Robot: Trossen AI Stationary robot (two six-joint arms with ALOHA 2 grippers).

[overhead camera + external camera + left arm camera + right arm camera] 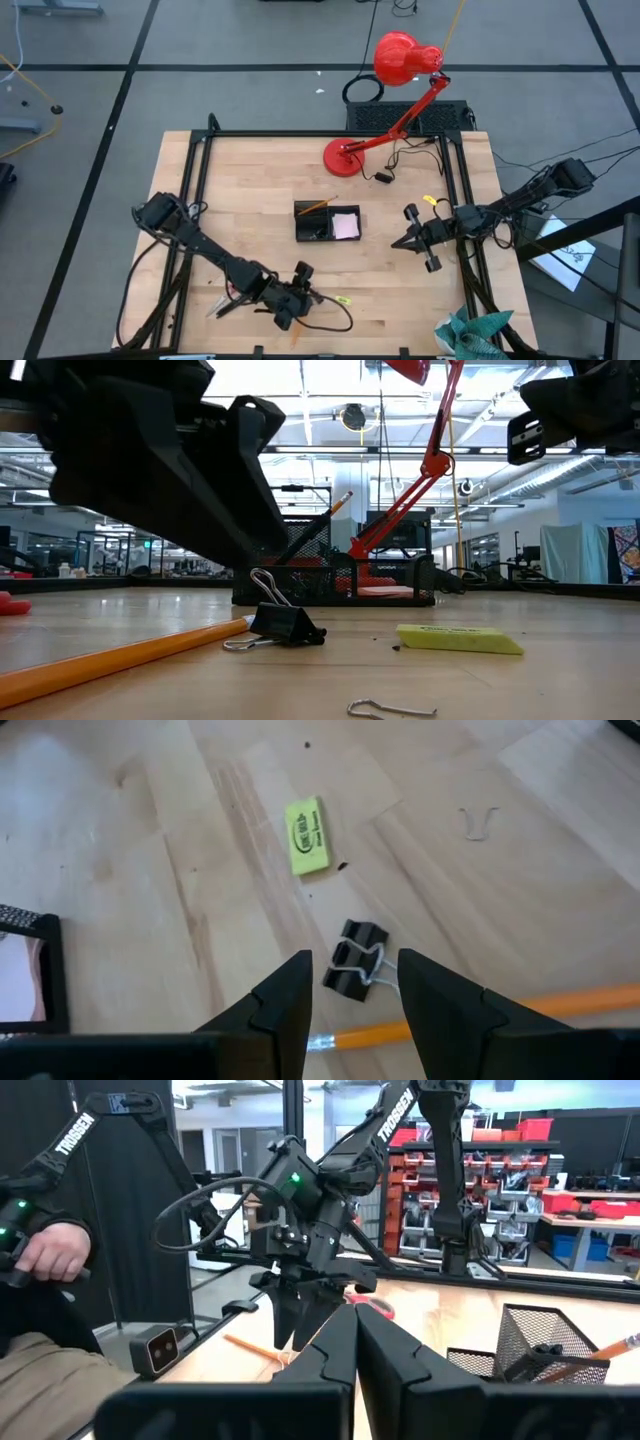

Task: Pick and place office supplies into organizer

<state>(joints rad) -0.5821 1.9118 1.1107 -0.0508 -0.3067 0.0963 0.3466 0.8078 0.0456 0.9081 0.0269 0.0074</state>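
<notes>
A black binder clip (355, 968) lies on the wooden table near its front edge, one wire handle up, beside an orange pencil (500, 1010) and a yellow eraser (305, 835). My left gripper (352, 957) hangs open just above the clip, slanting down, one finger on either side of it, touching nothing. The black mesh organizer (328, 222) stands mid-table with a pink sticky-note pad (346, 225) and an orange pencil (315, 206) leaning in it. My right gripper (397, 243) hovers shut to the organizer's right, clear of the table. Red scissors (366, 1306) lie behind the left gripper.
A bent paper clip (478, 821) lies in front of the eraser. A red desk lamp (395, 95) stands at the far edge, its cable (400, 160) trailing on the table. A teal cloth (470, 335) sits at the near right corner. A person's hand (50, 1250) shows beyond the table's front edge.
</notes>
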